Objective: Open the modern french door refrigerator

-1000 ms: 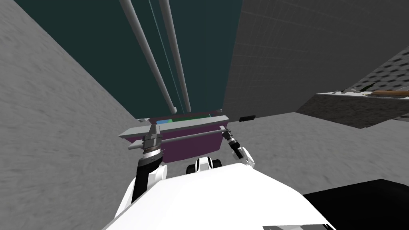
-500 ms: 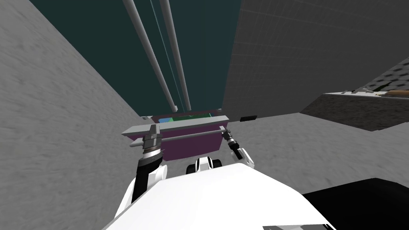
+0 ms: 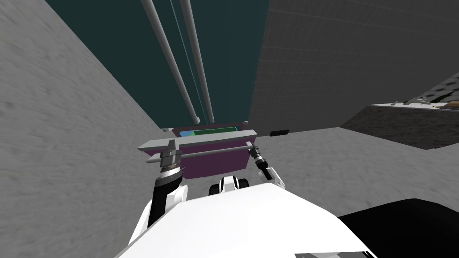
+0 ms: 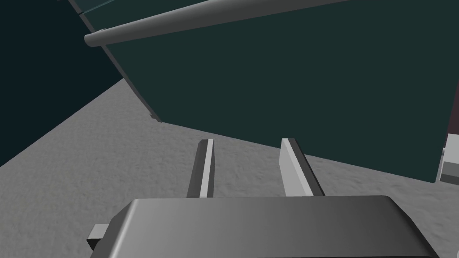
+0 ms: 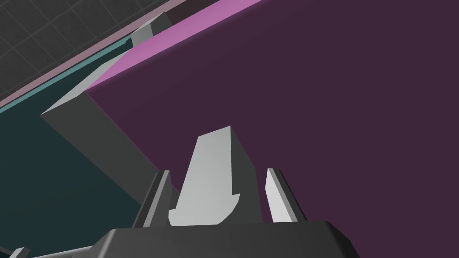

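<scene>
Our right gripper (image 5: 217, 171) clamps the drawer handle (image 3: 201, 153) at its right end — bar crosswise to us; left gripper (image 4: 248, 140), narrow and empty, by its left end.

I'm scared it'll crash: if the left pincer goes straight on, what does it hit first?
Likely the dark teal refrigerator front, right beyond the left pincer; depth is hard to judge.
</scene>
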Robot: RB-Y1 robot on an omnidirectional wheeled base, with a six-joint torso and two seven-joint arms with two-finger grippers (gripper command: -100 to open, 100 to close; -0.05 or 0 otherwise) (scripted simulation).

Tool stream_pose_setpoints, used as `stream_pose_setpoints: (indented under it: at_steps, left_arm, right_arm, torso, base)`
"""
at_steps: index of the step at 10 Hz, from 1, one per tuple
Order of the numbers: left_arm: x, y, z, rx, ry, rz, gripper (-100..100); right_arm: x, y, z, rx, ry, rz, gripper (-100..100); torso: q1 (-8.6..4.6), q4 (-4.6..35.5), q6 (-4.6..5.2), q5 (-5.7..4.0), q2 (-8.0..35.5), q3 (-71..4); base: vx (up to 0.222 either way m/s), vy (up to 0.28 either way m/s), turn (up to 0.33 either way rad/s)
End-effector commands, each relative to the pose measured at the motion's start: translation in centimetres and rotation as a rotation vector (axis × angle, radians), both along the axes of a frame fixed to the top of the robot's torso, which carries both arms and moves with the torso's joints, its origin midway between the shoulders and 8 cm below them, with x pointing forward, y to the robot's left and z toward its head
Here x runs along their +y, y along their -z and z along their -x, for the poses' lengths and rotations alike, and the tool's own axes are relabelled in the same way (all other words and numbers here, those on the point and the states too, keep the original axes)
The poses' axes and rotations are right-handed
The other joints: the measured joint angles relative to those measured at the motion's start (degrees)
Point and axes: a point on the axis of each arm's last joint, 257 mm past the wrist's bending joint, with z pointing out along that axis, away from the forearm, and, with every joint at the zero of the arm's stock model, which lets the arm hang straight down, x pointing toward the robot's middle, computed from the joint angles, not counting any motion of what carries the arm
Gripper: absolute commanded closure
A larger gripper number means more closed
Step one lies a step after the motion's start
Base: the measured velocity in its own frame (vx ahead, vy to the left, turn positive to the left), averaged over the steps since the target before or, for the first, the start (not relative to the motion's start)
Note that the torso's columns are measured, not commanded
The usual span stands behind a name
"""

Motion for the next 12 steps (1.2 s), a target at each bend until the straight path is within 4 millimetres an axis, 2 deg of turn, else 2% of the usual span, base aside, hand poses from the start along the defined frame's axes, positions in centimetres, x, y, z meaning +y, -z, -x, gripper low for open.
stream_pose_setpoints:
  at_steps: [1, 8, 9, 12]
  left_arm:
    - [0.0, 0.0, 0.0, 0.0, 0.0, 0.0, 0]
    - [0.0, 0.0, 0.0, 0.0, 0.0, 0.0, 0]
    - [0.0, 0.0, 0.0, 0.0, 0.0, 0.0, 0]
    - [0.0, 0.0, 0.0, 0.0, 0.0, 0.0, 0]
  right_arm:
    - [0.5, -0.6, 0.2, -0.013, 0.009, 0.006, 100]
    - [1.5, -0.5, 0.9, -0.001, 0.029, -0.019, 100]
    - [1.4, 0.2, 1.0, 0.014, 0.03, -0.012, 100]
    - [1.8, -0.2, 1.2, 0.005, 0.023, -0.016, 100]
  torso:
    - [0.01, 0.03, 0.03, 0.02, -0.01, -0.01]
    - [0.05, -0.04, -0.08, -0.03, -0.03, -0.02]
    - [0.02, -0.03, -0.06, -0.02, -0.09, -0.06]
    - [-0.03, -0.17, -0.02, -0.12, 0.08, 0.07]
  base:
    - [-0.065, -0.037, 0.046]
    - [-0.054, -0.031, 0.037]
    - [-0.019, -0.012, 0.013]
    - [-0.138, 0.007, -0.023]
